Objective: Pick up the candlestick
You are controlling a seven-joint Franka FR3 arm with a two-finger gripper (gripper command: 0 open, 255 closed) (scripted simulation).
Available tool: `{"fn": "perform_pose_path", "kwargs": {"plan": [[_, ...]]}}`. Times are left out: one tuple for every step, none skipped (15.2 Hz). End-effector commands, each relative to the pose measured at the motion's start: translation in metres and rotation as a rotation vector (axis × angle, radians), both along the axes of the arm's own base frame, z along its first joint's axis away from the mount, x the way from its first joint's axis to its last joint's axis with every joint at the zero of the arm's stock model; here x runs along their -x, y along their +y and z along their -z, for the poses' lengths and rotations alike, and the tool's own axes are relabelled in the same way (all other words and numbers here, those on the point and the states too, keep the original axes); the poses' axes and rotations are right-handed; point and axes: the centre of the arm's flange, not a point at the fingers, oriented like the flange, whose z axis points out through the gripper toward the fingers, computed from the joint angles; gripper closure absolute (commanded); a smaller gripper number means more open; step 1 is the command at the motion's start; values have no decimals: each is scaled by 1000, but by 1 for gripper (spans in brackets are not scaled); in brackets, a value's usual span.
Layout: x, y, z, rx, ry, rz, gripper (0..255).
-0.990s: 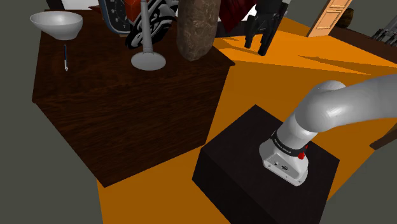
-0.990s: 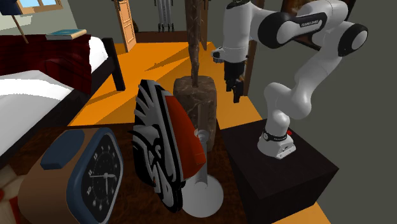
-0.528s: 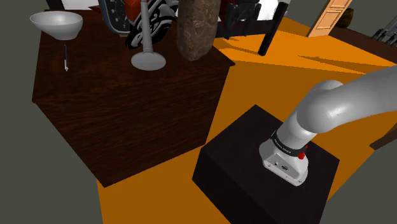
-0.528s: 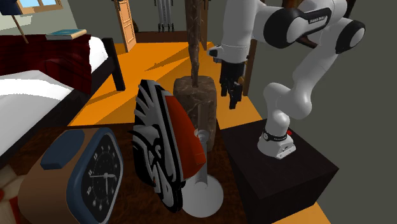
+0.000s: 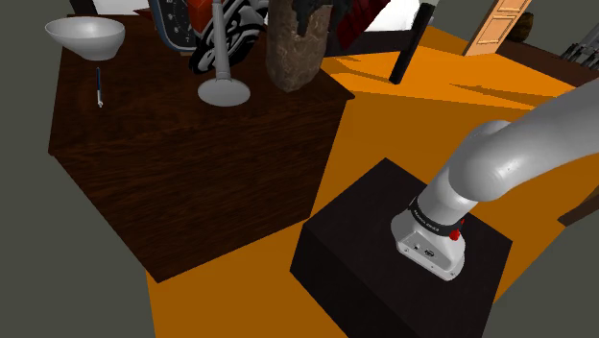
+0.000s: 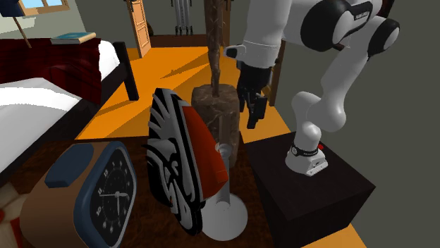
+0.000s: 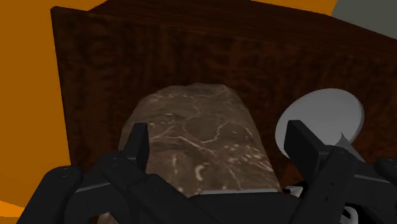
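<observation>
Swung in from the side: end effector (image 6: 252,118) now hangs over the block (image 5: 293,58). Candlestick (image 5: 224,88) stands upright on the table (image 5: 192,173), just beside the block, near the far edge. Arm (image 6: 331,63) arches high off the stand (image 5: 355,250), wrist pointing down. Fingers (image 7: 137,143) spread, gripping nothing. Wrist view frames the block between them, candlestick base outside one finger. Second exterior view adds a clock (image 6: 106,187).

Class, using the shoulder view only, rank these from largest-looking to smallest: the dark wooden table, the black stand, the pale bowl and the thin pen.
1. Table
2. Stand, though it sits nearer the camera, which enlarges it
3. Bowl
4. Pen
</observation>
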Motion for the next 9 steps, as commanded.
{"fn": "perform_pose_path", "kwargs": {"plan": [[-10,19,-12,-5,-29,-8,0],[-16,28,-17,-7,-44,-12,0],[-21,37,-22,-8,-58,-16,0],[-26,47,-27,-10,-72,-20,0],[-31,56,-32,-12,-86,-24,0],[-36,65,-37,-14,-100,-28,0],[-40,75,-42,-16,-114,-32,0],[-45,84,-47,-17,-128,-36,0],[-50,93,-53,-19,-142,-40,0]]}}
